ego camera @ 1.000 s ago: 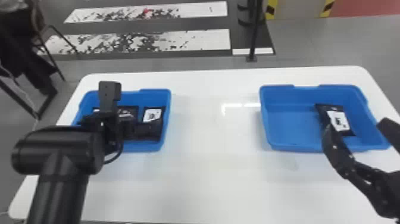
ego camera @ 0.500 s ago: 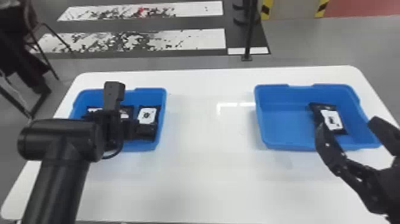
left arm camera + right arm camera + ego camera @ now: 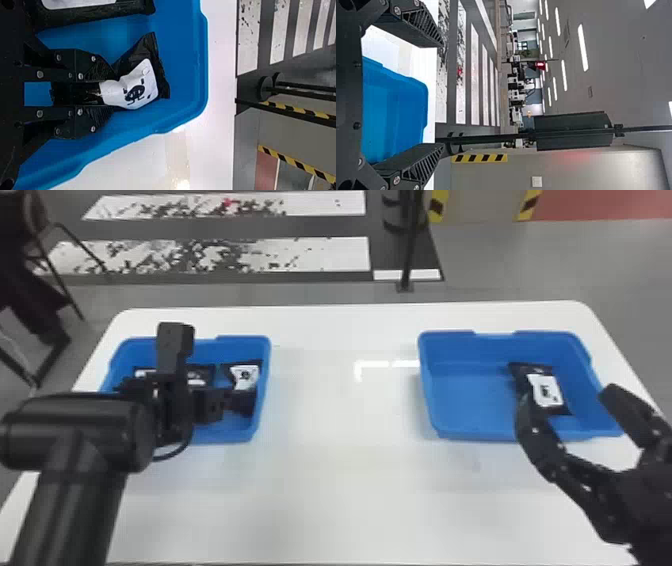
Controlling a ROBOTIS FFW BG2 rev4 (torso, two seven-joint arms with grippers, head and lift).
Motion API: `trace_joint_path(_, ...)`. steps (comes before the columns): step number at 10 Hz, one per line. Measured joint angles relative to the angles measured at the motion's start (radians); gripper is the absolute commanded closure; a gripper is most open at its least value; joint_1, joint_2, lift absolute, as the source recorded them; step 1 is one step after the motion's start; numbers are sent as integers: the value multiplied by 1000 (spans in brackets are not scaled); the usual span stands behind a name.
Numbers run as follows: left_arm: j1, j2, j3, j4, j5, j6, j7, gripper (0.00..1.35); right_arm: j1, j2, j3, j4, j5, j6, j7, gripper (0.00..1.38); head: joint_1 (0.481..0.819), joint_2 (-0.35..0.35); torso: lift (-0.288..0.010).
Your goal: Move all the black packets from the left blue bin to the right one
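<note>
Item: left blue bin (image 3: 266,360), on the white table (image 3: 350,470); the source. Item: left gripper (image 3: 113,94), lowered into it, jaws clenched on the held packet (image 3: 138,89). Item: other packet stock (image 3: 202,375) alongside, partly masked by the arm; one piece or two, I can't fairly tell from here. Item: right blue bin (image 3: 465,400), containing one lone packet (image 3: 547,390). Item: right gripper (image 3: 443,95), at that bin's near side, jaws spread, empty. Step in hand, by my reckoning: grasp made, lift-out due. Next move: a firm hold, a rise clear of the rim, then a crossing rightward, with the right gripper meanwhile closing on the packet in the right bin
</note>
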Motion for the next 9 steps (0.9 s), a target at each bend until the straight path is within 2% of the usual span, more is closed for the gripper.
trace_joint_path(3, 175, 0, 72, -346, 12, 72, -4, 1204, -3, 0, 0, -2, -5, 0, 3, 142, 695, 47, -140)
trace_joint_path(5, 277, -1, 101, -556, 75, 94, -6, 1204, -18, 0, 2, -2, -11, 12, 26, 142, 695, 26, -140)
trace_joint_path(6, 313, -4, 92, -628, 120, 88, -19, 1204, -37, 0, 2, -2, -25, 37, 47, 142, 695, -1, -140)
trace_joint_path(9, 327, -11, 8, -657, 188, 42, -34, 1204, -113, 0, 40, -5, -108, 125, 85, 142, 695, -60, -140)
